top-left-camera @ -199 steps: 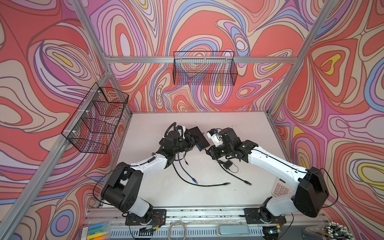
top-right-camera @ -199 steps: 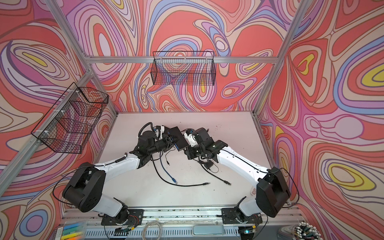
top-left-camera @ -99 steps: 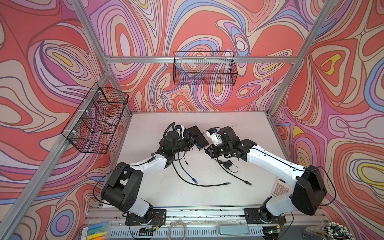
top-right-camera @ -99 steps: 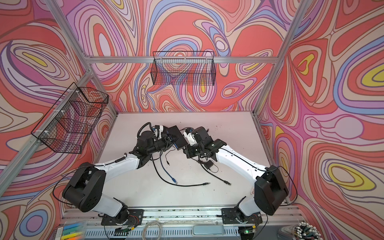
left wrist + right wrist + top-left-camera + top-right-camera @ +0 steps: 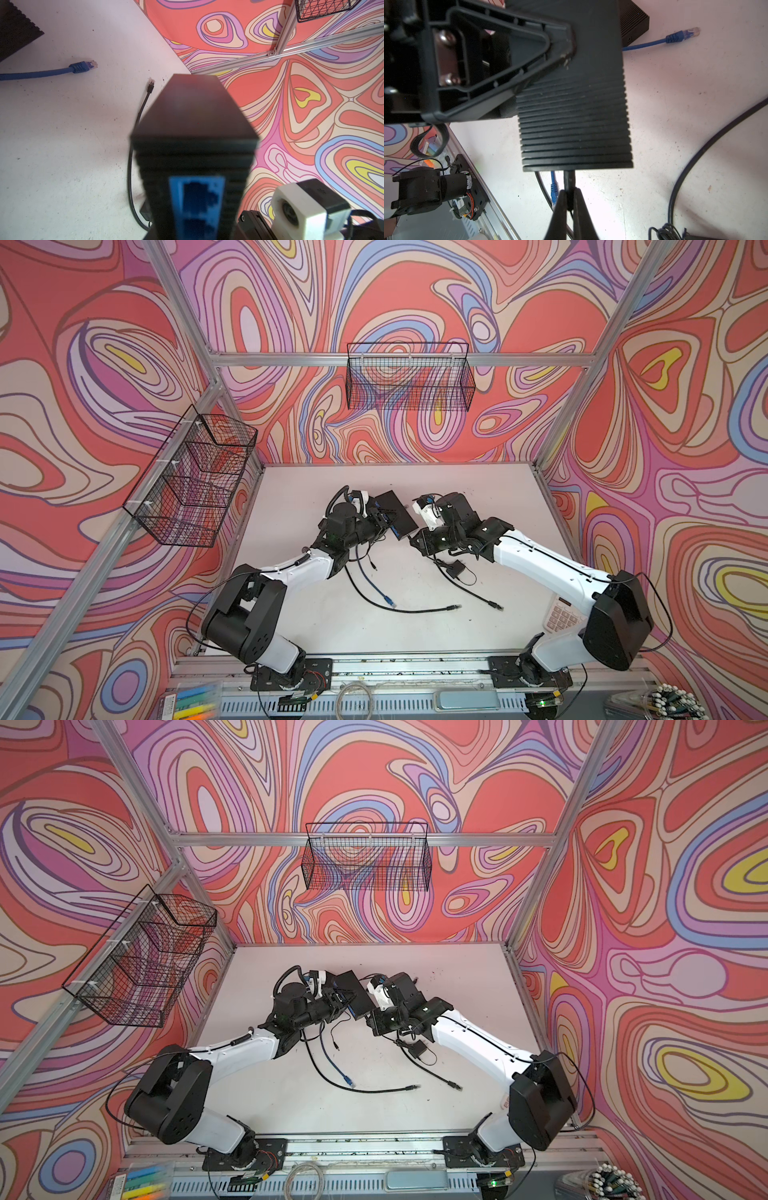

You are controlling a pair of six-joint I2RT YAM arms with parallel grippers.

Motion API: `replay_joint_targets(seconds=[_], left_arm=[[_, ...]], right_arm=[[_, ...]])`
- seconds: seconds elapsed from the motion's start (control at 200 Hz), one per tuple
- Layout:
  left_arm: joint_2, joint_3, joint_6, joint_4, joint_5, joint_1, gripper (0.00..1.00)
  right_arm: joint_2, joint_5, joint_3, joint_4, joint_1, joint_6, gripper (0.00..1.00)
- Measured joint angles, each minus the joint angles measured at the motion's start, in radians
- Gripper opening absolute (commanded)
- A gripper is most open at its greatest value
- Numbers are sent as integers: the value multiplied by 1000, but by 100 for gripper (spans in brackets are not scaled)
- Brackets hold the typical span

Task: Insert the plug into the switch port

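Swirl-patterned walls are enclosing a pale worktop (image 5: 478,497). In both top views, the left fingers (image 5: 379,517) are clamping a black ribbed rectangular network switch (image 5: 397,510) and holding it raised above the surface, while the right fingers (image 5: 417,541) are meeting its nearer short end.

In the left wrist view, the blue port panel (image 5: 196,205) is facing the camera.

In the right wrist view, the right fingers are pinching a black cable plug (image 5: 569,180). Its long axis is pointing straight at the switch edge directly ahead, and its tip is touching that edge. The right arm is therefore the nearer one. Seating depth cannot be told.
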Motion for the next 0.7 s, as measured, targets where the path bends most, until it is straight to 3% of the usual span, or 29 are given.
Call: replay_joint_targets(seconds=[0.701], left_arm=[[0, -10, 25, 36, -19, -1, 10]], right_arm=[[9, 2, 4, 26, -4, 36, 0]])
